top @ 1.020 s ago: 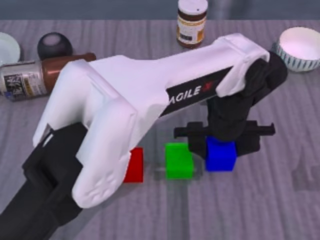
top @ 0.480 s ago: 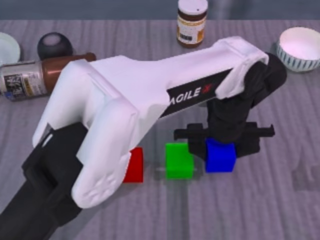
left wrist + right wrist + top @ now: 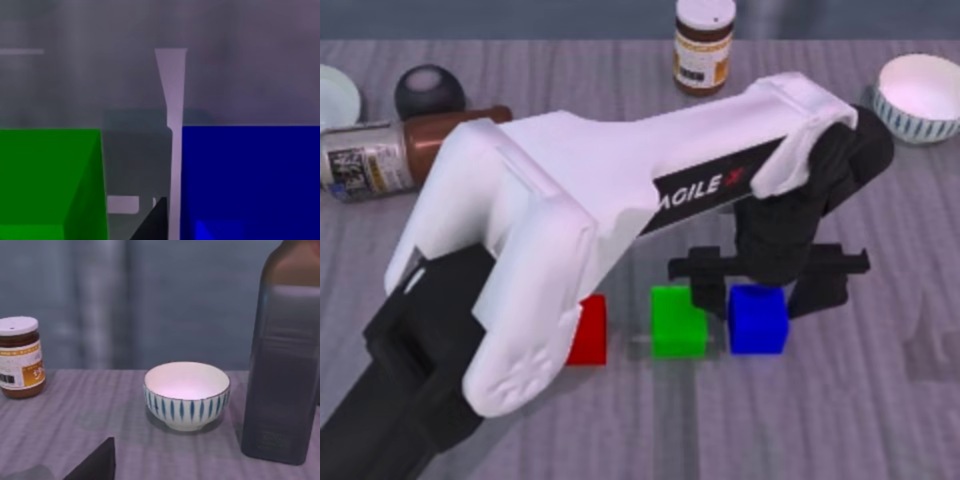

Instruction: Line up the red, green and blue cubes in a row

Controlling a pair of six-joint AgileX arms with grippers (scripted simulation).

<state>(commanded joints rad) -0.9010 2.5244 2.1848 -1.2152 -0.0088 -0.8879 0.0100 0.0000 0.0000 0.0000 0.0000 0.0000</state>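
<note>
The small matte red cube [image 3: 588,330], green cube [image 3: 677,321] and blue cube [image 3: 757,319] stand in a row on the surface; the left gripper [image 3: 767,275], jaws spread, is around the blue cube and needs only to retract. The right gripper's jaw state cannot be told.

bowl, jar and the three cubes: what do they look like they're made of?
Bowl: likely glazed ceramic, glossy white with blue dashes. Jar: probably brown glass, white cap, paper label. Red cube, green cube, blue cube: flat matte colour, no grain or shine; plastic or painted wood, can't tell which.
</note>
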